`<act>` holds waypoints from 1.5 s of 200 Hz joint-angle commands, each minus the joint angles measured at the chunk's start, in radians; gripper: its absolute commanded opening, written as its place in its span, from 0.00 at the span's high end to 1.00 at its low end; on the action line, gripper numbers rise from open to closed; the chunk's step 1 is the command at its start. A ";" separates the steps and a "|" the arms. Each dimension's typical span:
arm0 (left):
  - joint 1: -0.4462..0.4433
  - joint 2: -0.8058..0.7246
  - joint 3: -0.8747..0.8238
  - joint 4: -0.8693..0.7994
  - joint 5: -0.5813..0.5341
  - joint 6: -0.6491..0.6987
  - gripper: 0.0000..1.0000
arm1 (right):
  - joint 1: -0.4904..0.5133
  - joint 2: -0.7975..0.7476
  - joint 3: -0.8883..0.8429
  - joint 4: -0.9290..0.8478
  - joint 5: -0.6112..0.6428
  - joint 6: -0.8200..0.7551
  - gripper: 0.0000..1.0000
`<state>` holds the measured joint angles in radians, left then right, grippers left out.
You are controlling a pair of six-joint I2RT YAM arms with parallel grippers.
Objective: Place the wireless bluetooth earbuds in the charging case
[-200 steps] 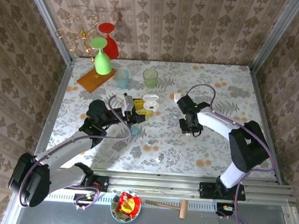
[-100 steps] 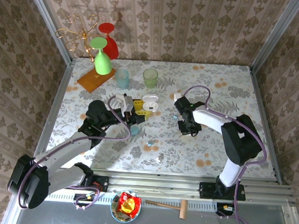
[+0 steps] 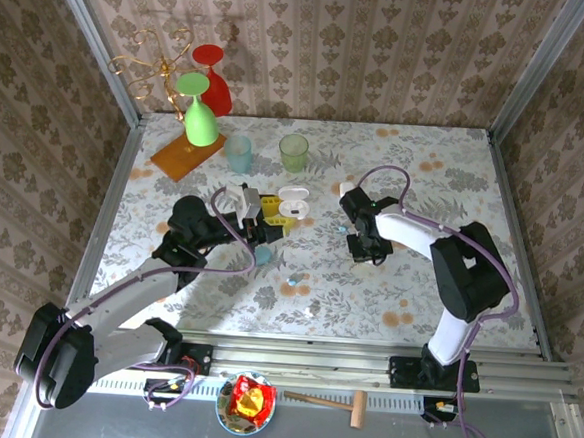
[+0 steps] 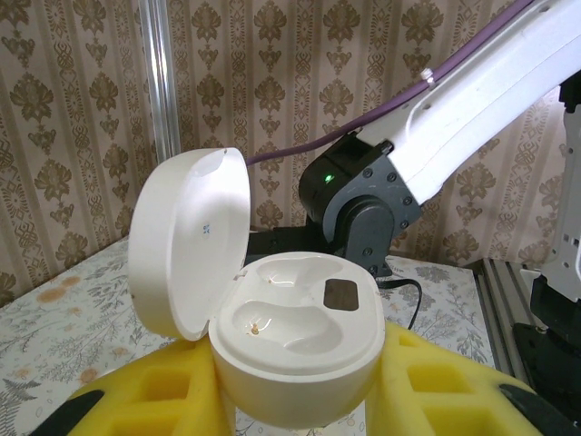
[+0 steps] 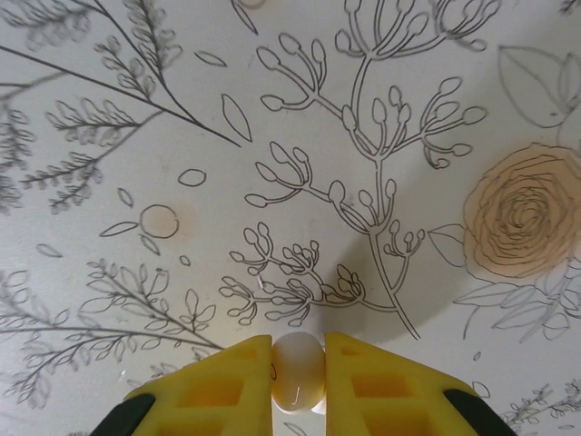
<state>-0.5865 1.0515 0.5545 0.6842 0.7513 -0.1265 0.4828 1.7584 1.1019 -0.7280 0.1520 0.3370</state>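
My left gripper (image 4: 295,404) is shut on the white charging case (image 4: 304,331), its yellow fingers (image 4: 136,400) on either side of the base. The lid (image 4: 186,241) stands open and both moulded wells are empty. From above, the case (image 3: 293,201) sits left of centre at my left gripper (image 3: 272,216). My right gripper (image 5: 298,374) is part open around a small white earbud (image 5: 298,368), just above the flowered tablecloth. In the top view my right gripper (image 3: 362,250) is right of the case. Pale-blue earbuds (image 3: 293,277) (image 3: 311,306) and a light-blue case (image 3: 262,255) lie on the cloth.
A green cup (image 3: 294,151) and a blue cup (image 3: 238,153) stand behind the case. At the back left are a green glass (image 3: 199,112), a red glass (image 3: 214,78), an orange board (image 3: 186,154) and a gold rack (image 3: 147,64). Another pale-blue speck (image 3: 342,226) lies near my right gripper.
My right arm has folded its elbow inward and its gripper has come down slightly. My left arm and the open case have hardly moved.
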 commanded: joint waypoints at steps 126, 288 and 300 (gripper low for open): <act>0.008 0.059 -0.017 0.169 0.023 0.098 0.75 | -0.107 -0.592 0.014 0.297 -0.855 0.100 0.84; 0.008 0.150 0.038 0.185 -0.026 0.132 0.75 | 0.024 -0.580 0.021 0.577 -0.808 0.325 0.85; 0.008 0.144 0.037 0.185 -0.014 0.117 0.75 | 0.024 -0.559 0.047 0.521 -0.786 0.331 0.85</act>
<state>-0.5865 1.2034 0.5625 0.8234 0.6971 0.0044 0.5022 1.1603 1.1000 -0.1425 -0.6960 0.6422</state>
